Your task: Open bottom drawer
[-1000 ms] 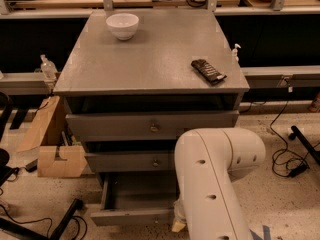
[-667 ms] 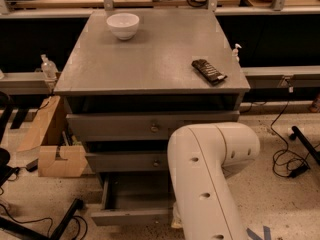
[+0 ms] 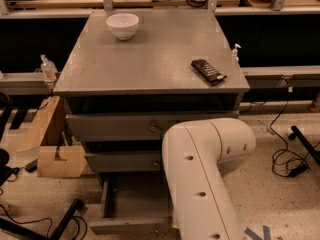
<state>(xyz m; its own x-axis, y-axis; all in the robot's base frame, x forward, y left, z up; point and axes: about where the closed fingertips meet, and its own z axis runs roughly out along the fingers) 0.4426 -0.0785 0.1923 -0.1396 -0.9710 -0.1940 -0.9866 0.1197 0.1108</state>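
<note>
**Finding 1, hazards.** The bottom drawer [image 3: 134, 200] stands drawn well out of the cabinet, with its plain grey inside exposed. In my judgement, more pull could bring it to the end of its travel. It might then jolt the cabinet, or tip the front down towards the floor. A jolt could shift the white bowl [image 3: 122, 25] at the upper left of the tabletop [image 3: 150, 59], or the dark flat object [image 3: 208, 71] near its right edge. The bulky white arm [image 3: 200, 184] sits close to the middle drawer [image 3: 122, 162] and the cabinet's lower right. A sideways swing there might strike that front.

**Finding 2, hand.** The hand is hidden behind the arm at the lower centre of the frame. It is closed, but I cannot tell whether it is clamped on the knob. A loose hold, if any, could slip off unnoticed.

**Finding 3, position.** The bottom drawer lies at the lower centre-left of the frame, below the two taller fronts. Its front panel runs along the bottom edge. The hand's presumed place is at the right end of that panel, behind the arm, but contact cannot be confirmed.
</note>
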